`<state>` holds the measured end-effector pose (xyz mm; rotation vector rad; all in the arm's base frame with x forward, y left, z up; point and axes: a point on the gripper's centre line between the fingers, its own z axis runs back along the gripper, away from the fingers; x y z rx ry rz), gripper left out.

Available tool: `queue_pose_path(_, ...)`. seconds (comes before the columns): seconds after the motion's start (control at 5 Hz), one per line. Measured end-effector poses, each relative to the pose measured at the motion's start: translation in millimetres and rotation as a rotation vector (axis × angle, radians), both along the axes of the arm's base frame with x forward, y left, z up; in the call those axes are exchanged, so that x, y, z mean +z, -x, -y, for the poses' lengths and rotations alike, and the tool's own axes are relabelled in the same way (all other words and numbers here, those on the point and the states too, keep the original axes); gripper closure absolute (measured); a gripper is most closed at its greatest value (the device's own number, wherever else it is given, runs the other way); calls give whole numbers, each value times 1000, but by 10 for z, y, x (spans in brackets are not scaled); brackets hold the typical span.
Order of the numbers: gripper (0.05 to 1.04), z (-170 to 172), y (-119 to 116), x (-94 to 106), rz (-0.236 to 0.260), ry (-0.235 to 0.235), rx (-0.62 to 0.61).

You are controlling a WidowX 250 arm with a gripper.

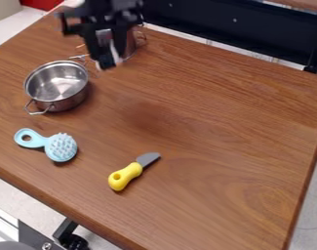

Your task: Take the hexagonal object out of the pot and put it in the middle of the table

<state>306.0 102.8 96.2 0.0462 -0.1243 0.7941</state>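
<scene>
The jaws [107, 66] are blurred, so I cannot tell their state, or whether the pale thing [115, 52] at them is the hexagonal object. On the desk [219, 132], 1 pot [56, 83] is left of them, 1 behind.

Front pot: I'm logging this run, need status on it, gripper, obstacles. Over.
Gripper above table's far-left part. Front pot upright, uncovered, bare bottom visible. Knife toward near edge, probably not in the way.

arm [103, 10]: in from top edge, left of centre | pincer [107, 63]: pointing down, upper left
</scene>
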Motion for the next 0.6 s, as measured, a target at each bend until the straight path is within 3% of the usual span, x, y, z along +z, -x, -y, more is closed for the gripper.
queue_pose_path(0.2, 661, 228, -8, -121, 2, -23, 12)
queue_pose_path(0.4, 661, 539, 126, -346, -39, -38, -31)
queue_pose_path(0.6, 662, 812, 153, -423, -37, -18, -65)
